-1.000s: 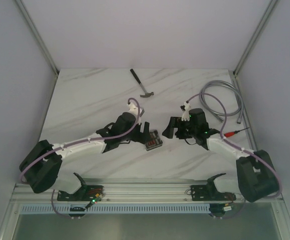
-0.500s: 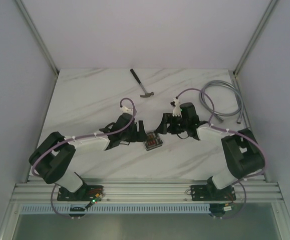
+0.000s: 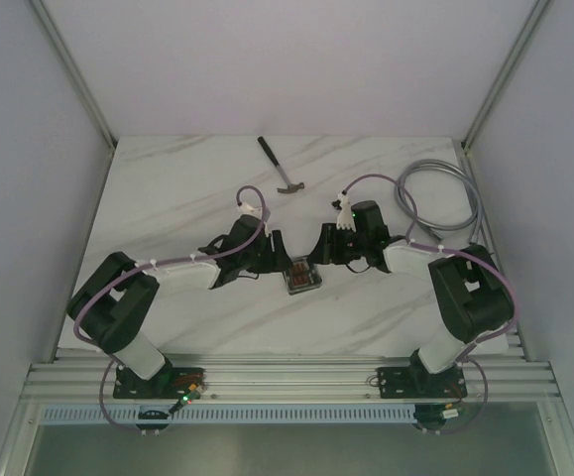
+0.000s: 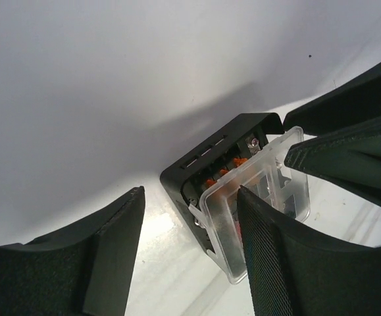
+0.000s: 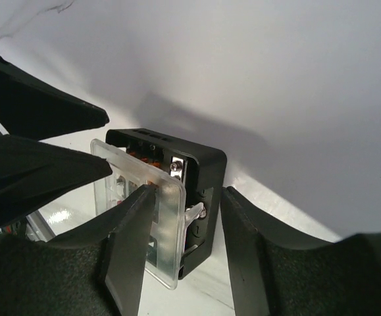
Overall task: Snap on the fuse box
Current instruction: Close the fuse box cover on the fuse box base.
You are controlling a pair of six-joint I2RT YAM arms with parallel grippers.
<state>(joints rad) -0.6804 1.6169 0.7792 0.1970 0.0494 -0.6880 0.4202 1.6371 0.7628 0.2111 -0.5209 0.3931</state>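
The fuse box (image 3: 301, 278) is a small black square box with orange fuses inside, lying mid-table between both grippers. A clear plastic cover (image 4: 262, 197) sits tilted over its open face, with one edge raised. My left gripper (image 3: 275, 260) is open just left of the box. In the left wrist view (image 4: 190, 257) one finger (image 4: 272, 263) is against the cover's corner and the other is well clear. My right gripper (image 3: 323, 253) is open on the box's right. In the right wrist view (image 5: 187, 247) it straddles the box (image 5: 203, 164) and cover (image 5: 167, 197), with a gap at the box's back.
A hammer (image 3: 281, 166) lies at the back centre of the marble table (image 3: 168, 188). A coiled grey cable (image 3: 445, 203) lies at the back right, beside the right arm. The metal rail (image 3: 287, 379) runs along the near edge.
Both arms have stretched forward and lowered, closing in on the fuse box from either side. The box has shifted slightly toward the back. Both grippers have partly closed.
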